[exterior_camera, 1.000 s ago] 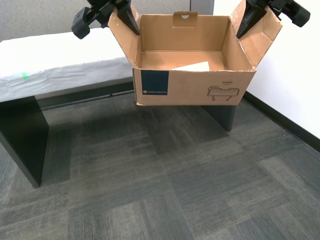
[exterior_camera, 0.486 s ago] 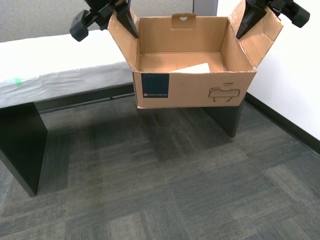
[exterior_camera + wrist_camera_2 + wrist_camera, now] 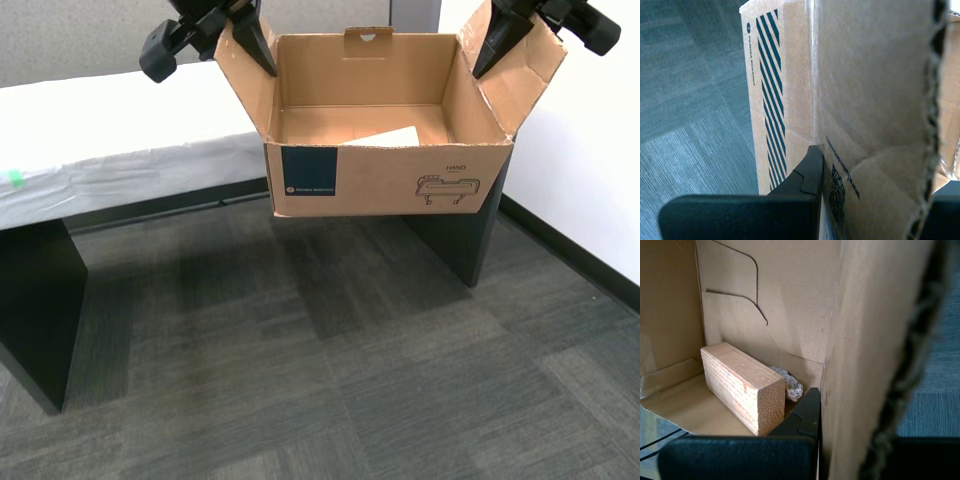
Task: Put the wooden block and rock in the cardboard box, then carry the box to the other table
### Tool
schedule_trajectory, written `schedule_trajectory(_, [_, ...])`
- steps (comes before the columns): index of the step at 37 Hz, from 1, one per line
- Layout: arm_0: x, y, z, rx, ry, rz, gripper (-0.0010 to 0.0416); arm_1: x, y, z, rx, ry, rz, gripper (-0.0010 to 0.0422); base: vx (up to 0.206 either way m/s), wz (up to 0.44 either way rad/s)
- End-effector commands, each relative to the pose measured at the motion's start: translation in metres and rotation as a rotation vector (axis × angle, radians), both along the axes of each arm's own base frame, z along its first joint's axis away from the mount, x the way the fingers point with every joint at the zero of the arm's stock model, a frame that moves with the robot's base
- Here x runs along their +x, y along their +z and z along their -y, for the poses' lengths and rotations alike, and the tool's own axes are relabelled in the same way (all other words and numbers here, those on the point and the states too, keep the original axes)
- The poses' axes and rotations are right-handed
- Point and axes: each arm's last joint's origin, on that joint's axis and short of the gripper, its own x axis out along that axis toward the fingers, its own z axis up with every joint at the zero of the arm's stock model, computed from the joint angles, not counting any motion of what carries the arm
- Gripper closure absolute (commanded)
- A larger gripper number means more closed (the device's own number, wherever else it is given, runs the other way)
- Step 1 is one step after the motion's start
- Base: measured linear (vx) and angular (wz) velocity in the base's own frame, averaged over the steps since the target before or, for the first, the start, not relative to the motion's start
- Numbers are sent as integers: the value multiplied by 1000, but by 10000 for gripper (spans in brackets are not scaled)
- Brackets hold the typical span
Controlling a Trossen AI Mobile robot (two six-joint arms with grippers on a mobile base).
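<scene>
The cardboard box [image 3: 385, 180] hangs in the air over the grey carpet [image 3: 350, 380], its bottom clear of the floor. It sits in front of the other table [image 3: 100, 120], whose white cloth carries a green tape mark [image 3: 15, 178] near the exterior view's left edge. The box's blue label patch and black line drawing face the exterior camera, and the handle-slot tab stands up on the far wall. Two black arms grip the splayed side flaps, one arm [image 3: 205, 30] at the exterior view's left and the other arm [image 3: 535, 25] at its right; the pictures do not settle which is first and which second. My first gripper [image 3: 860, 435] is clenched on a flap of the box, with one dark finger pressed against the inner face of the cardboard. Past that finger, the wooden block [image 3: 740, 385] lies on the box floor close to a wall. The rock [image 3: 790, 382] is tucked just behind the block, in the corner and touching or nearly touching it. My second gripper [image 3: 875, 190] is likewise clamped on a flap, with one finger flat against the cardboard beside the box's blue-striped outer side. A white wall [image 3: 580, 180] stands at the exterior view's right.
</scene>
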Motion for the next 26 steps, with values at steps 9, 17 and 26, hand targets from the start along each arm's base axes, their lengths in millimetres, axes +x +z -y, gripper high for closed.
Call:
schedule_trajectory(9, [-1,1,-1,23,15,-5,406,0,1,1,37,-71,71,413,139,1])
schedule_trajectory(17, [-1,1,-1,23,15,-6,406,-3,-1,-1,69,-92,44,413,141,-3])
schedule_trajectory(26, [-1,1,-1,23,15,-5,406,-3,-2,-1,78,-101,40,413,148,4])
